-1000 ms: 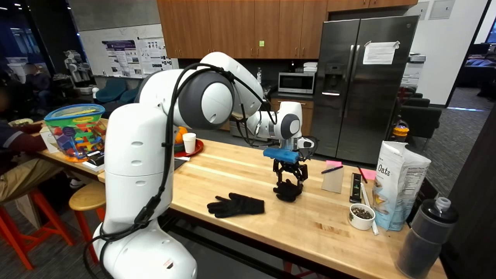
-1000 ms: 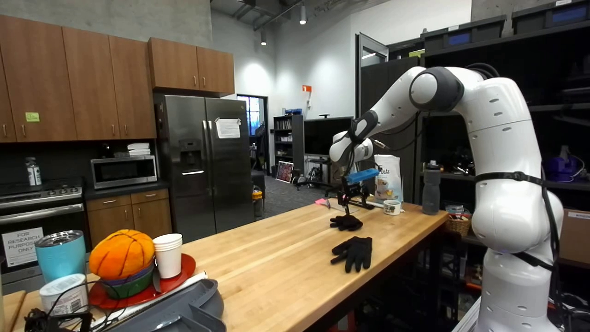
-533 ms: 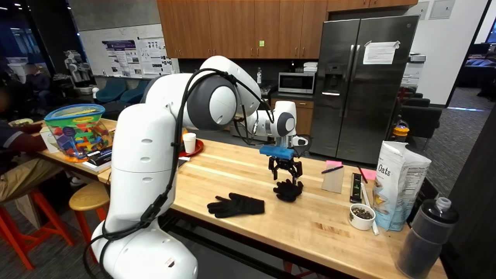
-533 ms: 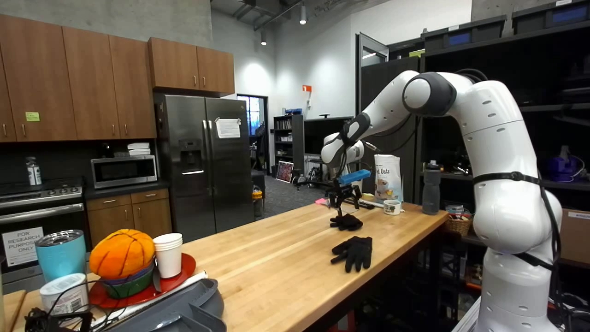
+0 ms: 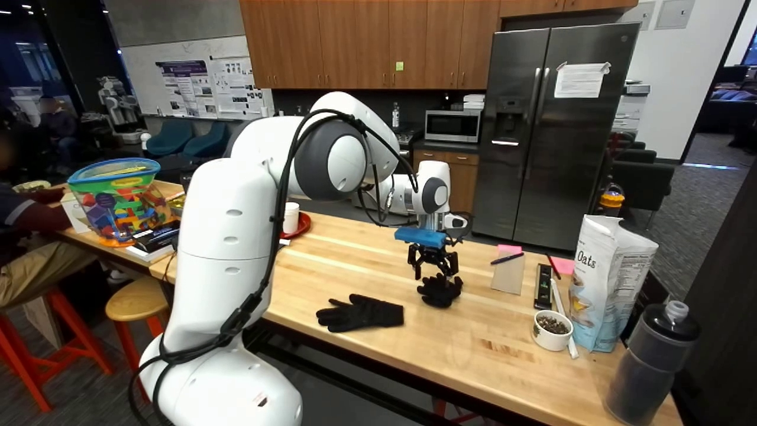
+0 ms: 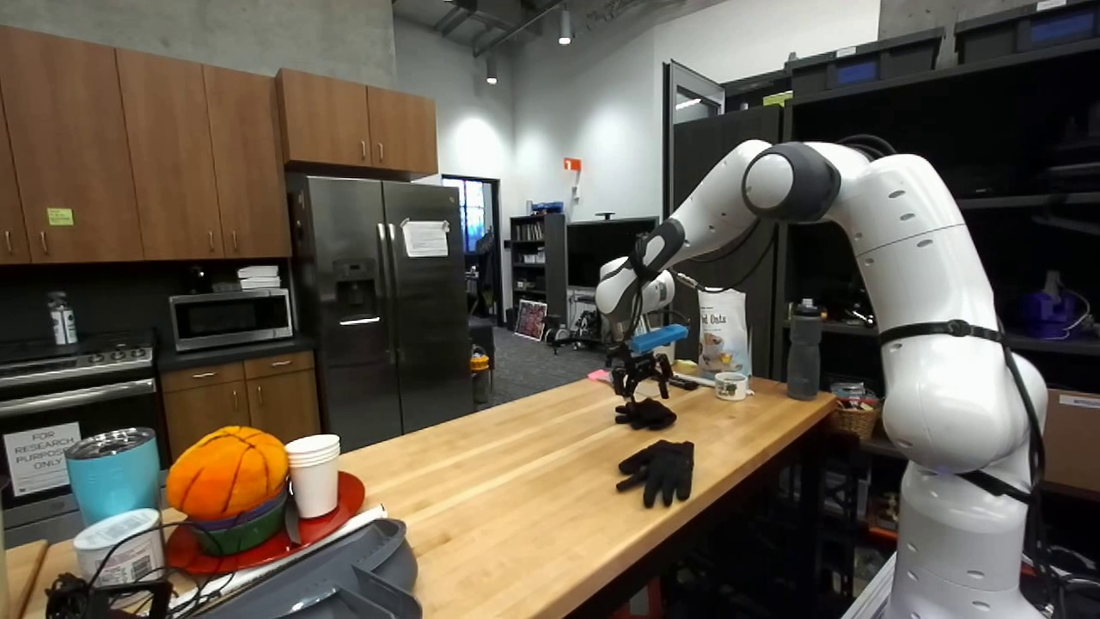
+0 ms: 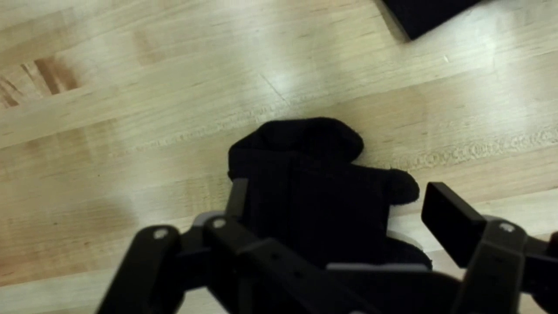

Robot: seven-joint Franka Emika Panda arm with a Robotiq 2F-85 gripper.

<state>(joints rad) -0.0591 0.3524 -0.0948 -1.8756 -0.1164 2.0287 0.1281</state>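
Note:
A crumpled black glove [image 5: 439, 294] lies on the wooden table [image 5: 331, 248], directly under my gripper [image 5: 434, 276]. In the wrist view the gripper [image 7: 338, 213] stands wide open above this glove [image 7: 318, 192], one finger pad [image 7: 451, 222] out past its right side. The opposite finger overlaps the glove's left edge; whether it touches cannot be told. Nothing is gripped. A second black glove [image 6: 662, 473] is spread flat closer to the table's front edge, and its dark cuff [image 7: 425, 15] shows at the top of the wrist view.
An oats bag [image 5: 609, 290], a white bowl [image 5: 550, 341] of dark bits and a grey bottle [image 5: 650, 367] stand at one table end. A black tool [image 5: 543, 287] and a pen [image 5: 507, 259] lie nearby. Toward the opposite end are a red plate [image 6: 351, 499] and a grey tray [image 6: 344, 576].
My gripper has shifted left in both exterior views, rising a little at first, and has since come down closer to the crumpled glove. Both gloves lie where they were; the jaws have stayed open.

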